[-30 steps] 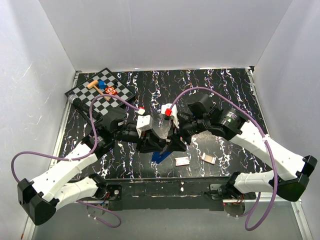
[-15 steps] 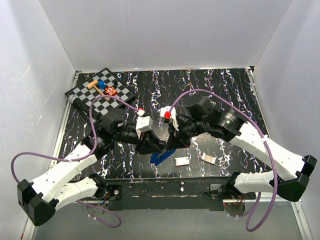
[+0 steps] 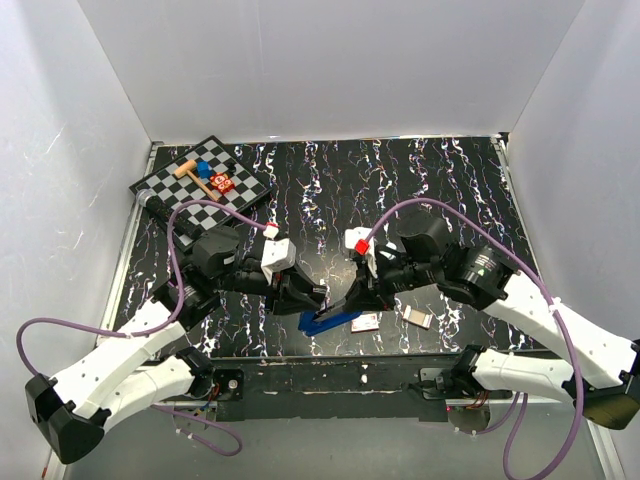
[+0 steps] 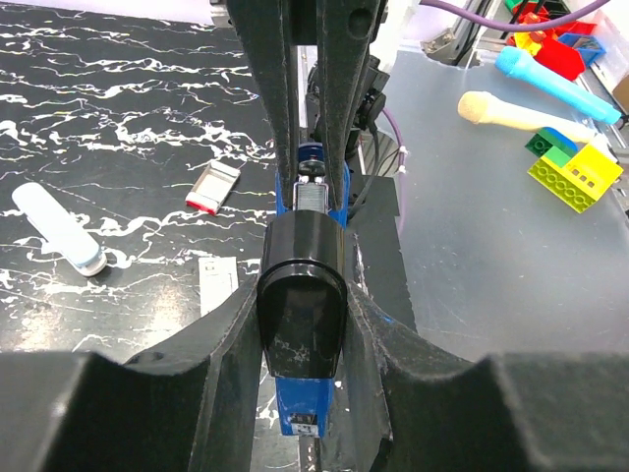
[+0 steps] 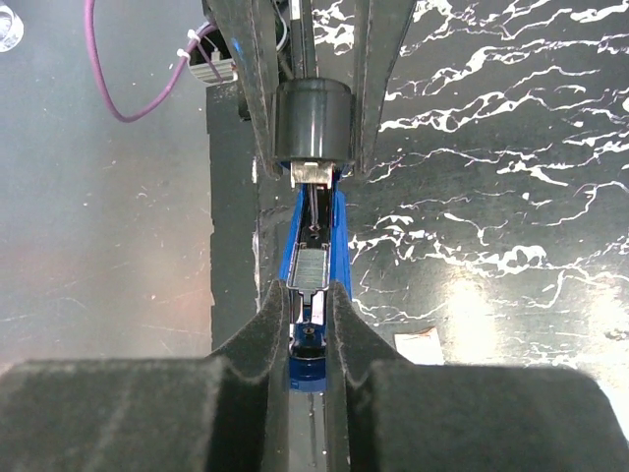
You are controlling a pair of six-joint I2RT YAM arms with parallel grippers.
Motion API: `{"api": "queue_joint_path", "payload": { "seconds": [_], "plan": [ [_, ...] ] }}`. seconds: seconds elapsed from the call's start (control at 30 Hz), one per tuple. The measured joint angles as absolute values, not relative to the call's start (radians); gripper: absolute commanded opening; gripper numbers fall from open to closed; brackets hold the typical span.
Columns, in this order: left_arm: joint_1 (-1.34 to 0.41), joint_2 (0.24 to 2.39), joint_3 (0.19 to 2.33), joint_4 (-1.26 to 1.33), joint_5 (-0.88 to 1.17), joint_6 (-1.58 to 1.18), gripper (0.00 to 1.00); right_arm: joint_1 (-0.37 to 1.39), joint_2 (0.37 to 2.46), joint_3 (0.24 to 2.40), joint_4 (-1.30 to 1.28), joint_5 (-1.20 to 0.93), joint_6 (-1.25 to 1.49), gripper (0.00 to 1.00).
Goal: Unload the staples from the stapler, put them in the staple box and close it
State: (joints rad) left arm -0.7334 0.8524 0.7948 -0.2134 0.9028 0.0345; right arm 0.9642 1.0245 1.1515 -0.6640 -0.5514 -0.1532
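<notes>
The stapler (image 3: 328, 320) is held in the air above the near part of the table (image 3: 420, 180), just in front of the arm bases, caught between the 2 tools that meet over it from either side. The left tool (image 3: 305, 296) is clamped on one end of it: in the left wrist view its fingers (image 4: 221, 344) press on both sides of a glossy black part that rides on the blue body. The right tool (image 3: 350, 303) is closed on the opposite end, its fingers (image 5: 270, 329) pinching a narrow part between the blue sides. From the right wrist view the channel along the top of the stapler lies open, with grey metal showing inside; whether any of that metal is the staples cannot be told. The stapler hangs well clear of the table. A small red-and-white box (image 3: 364, 321) shows from above just beside the stapler's right end, with a tan tile (image 3: 418, 317) a little further right. A checkerboard (image 3: 185, 200) lies at the far left corner.
</notes>
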Motion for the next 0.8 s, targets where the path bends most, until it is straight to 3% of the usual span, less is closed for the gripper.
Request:
{"api": "queue_joint_path", "payload": {
  "seconds": [0.23, 0.33, 0.63, 0.8],
  "plan": [
    [-0.733, 0.86, 0.791, -0.216, 0.902, 0.026, 0.0, 0.964, 1.006, 1.11, -0.615, -0.546, -0.107, 0.01],
    [-0.733, 0.866, 0.791, -0.216, 0.898, 0.025, 0.0, 0.965, 1.03, 1.131, -0.617, -0.542, -0.099, 0.06],
    [-0.733, 0.888, 0.791, -0.208, 0.837, 0.034, 0.0, 0.964, 1.093, 1.196, -0.646, -0.484, -0.08, 0.46],
    [-0.733, 0.892, 0.791, -0.202, 0.788, 0.043, 0.0, 0.965, 1.09, 1.211, -0.682, -0.442, -0.073, 0.6]
  ]
}}
